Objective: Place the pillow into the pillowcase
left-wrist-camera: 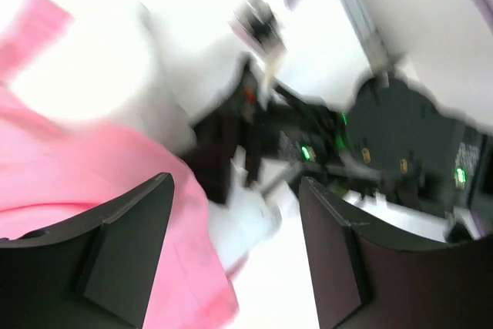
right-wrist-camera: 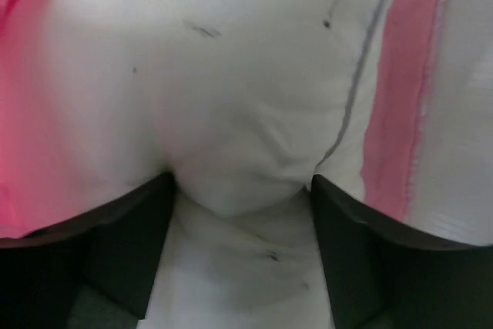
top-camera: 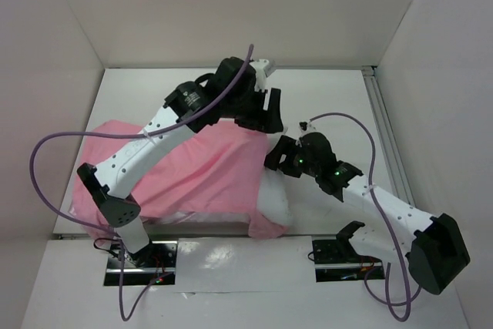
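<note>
The pillow [top-camera: 274, 193] lies with its long axis running left to right across the table [top-camera: 331, 98]. Most of it is already covered by the pink pillowcase [top-camera: 192, 171]. Only its right end is bare, a white bulge at the case's mouth, near the middle of the table and towards the near edge.

The right gripper [right-wrist-camera: 239, 190] is the nearer one. It points left, straight along that axis, and meets the bare end head-on. Its jaws stand wide apart with the white fabric swelling into the gap between them, pressed against rather than pinched. In the right wrist view the pillowcase hem shows as a pink strip just right of the pillow's seam.

The left gripper [left-wrist-camera: 235, 186] hangs over the far side of the case mouth, just beyond the right gripper. Its jaws are spread with nothing between them, though that view is blurred. The pink cloth lies below and to its left.

As I judge it, the remaining bit turns on that end. The pillow must go further left into the case, or the hem must come right over it.
</note>
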Motion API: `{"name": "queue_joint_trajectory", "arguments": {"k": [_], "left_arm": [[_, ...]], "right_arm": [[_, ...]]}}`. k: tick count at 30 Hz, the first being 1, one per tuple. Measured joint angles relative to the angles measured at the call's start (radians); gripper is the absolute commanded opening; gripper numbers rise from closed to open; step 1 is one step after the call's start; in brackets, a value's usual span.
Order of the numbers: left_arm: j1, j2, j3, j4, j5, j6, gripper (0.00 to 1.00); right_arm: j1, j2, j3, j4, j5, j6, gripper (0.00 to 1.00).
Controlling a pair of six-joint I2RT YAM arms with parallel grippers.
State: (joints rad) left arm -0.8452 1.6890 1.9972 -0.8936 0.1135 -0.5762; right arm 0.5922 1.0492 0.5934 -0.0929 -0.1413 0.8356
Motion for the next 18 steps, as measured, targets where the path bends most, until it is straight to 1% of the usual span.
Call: {"name": "queue_joint_trajectory", "arguments": {"k": [2,5,9,12,14,16,17,18], "left_arm": [[0.011,0.026,0.1,-0.042,-0.072,0.005,0.79],[0.044,0.048,0.178,-0.091,-0.193,0.012,0.79],[0.104,0.099,0.172,-0.135,-0.301,0.0,0.79],[0.142,0.177,0.155,-0.16,-0.335,-0.004,0.8],[0.155,0.229,0.137,-0.169,-0.345,-0.005,0.8],[0.162,0.266,0.117,-0.175,-0.343,-0.007,0.67],[0.165,0.285,0.112,-0.185,-0.325,-0.003,0.54],[0.169,0.302,0.108,-0.187,-0.314,-0.009,0.28]], "right_arm": [[0.001,-0.028,0.02,-0.056,0.023,-0.021,0.9],[0.002,-0.062,0.061,-0.156,0.063,-0.047,0.93],[0.0,-0.093,0.122,-0.249,0.103,-0.073,0.96],[-0.008,-0.101,0.154,-0.293,0.119,-0.081,0.99],[-0.013,-0.106,0.164,-0.307,0.126,-0.088,0.99],[-0.019,-0.105,0.168,-0.317,0.129,-0.097,0.99],[-0.027,-0.101,0.169,-0.32,0.126,-0.102,0.99],[-0.035,-0.092,0.17,-0.32,0.125,-0.107,0.99]]}}
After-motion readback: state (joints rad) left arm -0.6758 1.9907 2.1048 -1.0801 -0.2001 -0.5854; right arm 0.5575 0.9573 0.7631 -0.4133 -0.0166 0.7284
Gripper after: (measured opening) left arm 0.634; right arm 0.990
